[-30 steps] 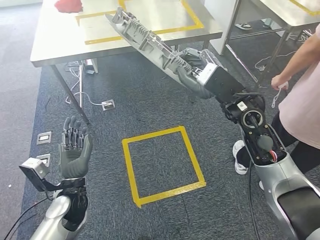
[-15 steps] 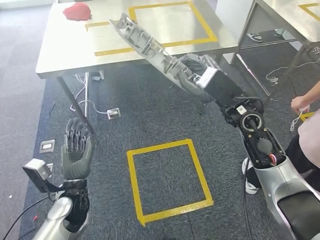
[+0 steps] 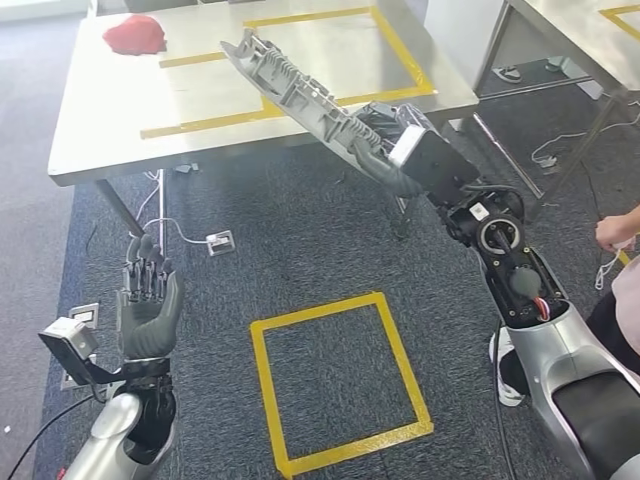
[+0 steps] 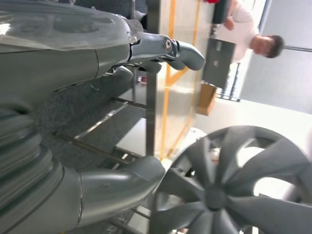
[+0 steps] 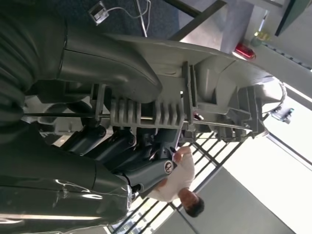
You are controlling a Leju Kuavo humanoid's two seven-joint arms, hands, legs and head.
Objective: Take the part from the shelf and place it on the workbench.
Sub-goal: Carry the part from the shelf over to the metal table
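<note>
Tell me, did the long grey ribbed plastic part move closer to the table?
Yes. The long grey ribbed plastic part now reaches further over the steel workbench's yellow tape rectangle.

High forward-down head view over workbench; two close, turned wrist views, all sharing that workbench.

The head camera shifted, so the workbench showed more of its top and the yellow floor square sat lower in frame. The person slid to the right edge, mostly out of frame.
</note>
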